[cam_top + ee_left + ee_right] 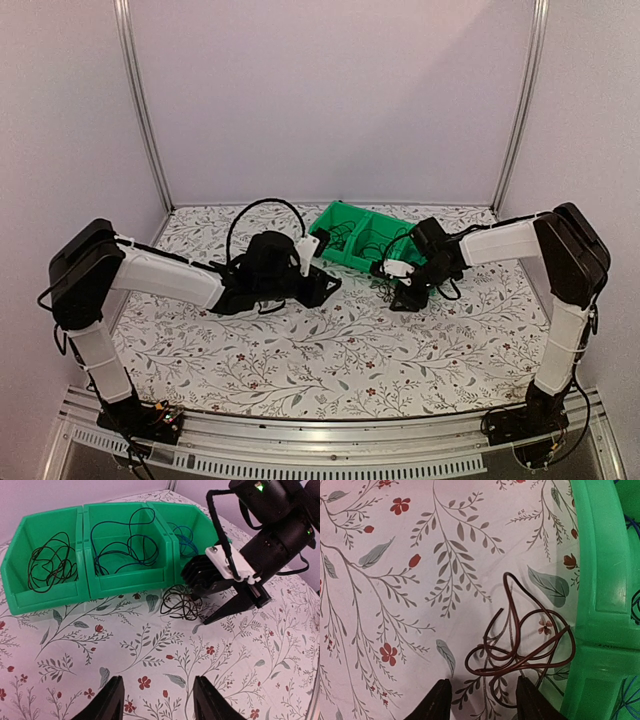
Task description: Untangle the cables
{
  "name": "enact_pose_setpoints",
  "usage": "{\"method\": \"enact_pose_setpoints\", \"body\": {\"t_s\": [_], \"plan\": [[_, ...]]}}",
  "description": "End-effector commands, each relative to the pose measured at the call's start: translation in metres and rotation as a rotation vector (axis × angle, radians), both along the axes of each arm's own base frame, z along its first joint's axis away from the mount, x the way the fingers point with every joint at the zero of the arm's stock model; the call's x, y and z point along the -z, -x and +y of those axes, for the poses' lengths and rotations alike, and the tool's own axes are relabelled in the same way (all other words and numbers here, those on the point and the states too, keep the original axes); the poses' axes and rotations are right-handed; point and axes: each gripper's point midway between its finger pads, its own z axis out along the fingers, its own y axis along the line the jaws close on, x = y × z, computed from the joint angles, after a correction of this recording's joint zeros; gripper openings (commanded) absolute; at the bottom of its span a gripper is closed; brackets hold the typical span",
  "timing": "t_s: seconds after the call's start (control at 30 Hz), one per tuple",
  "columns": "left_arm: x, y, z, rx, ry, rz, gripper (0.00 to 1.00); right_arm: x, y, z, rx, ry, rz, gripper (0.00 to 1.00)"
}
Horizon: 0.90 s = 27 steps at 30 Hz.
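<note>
Step in hand: the last loose one. Brown cable [520, 642] is lying on the surface [380, 610] just ahead of the right tool [482, 692], sitting a bit toward the bin side. It is touching or nearly touching the bin [600, 580] wall; cannot tell which. Right tool is hovering over it, jaws standing wide, gripping nothing. Left tool [159, 692] is also standing wide and empty, sitting well back from the tangle and facing the bin front. From the left tool, three others are lying sorted one per compartment ahead: black cable [50, 565] far left, dark cable [125, 550] in the middle, blue cable [186, 540] at right.

Next move, my read: the right tool is needing to go forward and down onto one loop, pinch it and lift. The wire is looking very thin, so the pads must be closing right at the surface, and a slip seems likely.

Room: the bin wall is crowding one side of the right tool, so that finger is risking the rim. Open surface is lying on the other side and behind. Left tool is sitting well apart.
</note>
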Motion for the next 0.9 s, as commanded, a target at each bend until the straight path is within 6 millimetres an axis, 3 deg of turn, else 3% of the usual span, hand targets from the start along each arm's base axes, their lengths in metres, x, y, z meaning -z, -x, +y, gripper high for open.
{"method": "enact_pose_setpoints", "body": {"t_s": [0.0,0.1,0.2,0.43,0.57,0.87], "plan": [[-0.013,0.0,-0.01,0.012,0.049,-0.025,0.46,0.001,-0.014,0.008,-0.009,0.012,-0.044,0.36],[-0.01,0.001,-0.016,0.03,0.064,-0.025,0.46,-0.003,-0.012,0.009,-0.011,0.01,-0.036,0.14],[-0.004,0.005,-0.025,0.069,0.084,-0.025,0.46,-0.026,-0.007,0.009,-0.019,-0.009,-0.044,0.0],[0.009,0.014,-0.047,0.148,0.116,-0.015,0.45,-0.107,0.02,0.016,-0.086,-0.128,-0.058,0.0],[0.005,0.023,-0.057,0.207,0.156,-0.021,0.46,-0.14,0.035,0.022,-0.115,-0.201,-0.036,0.0],[-0.029,0.04,-0.066,0.285,0.326,-0.05,0.49,-0.155,0.04,0.027,-0.118,-0.237,-0.022,0.0]]}}
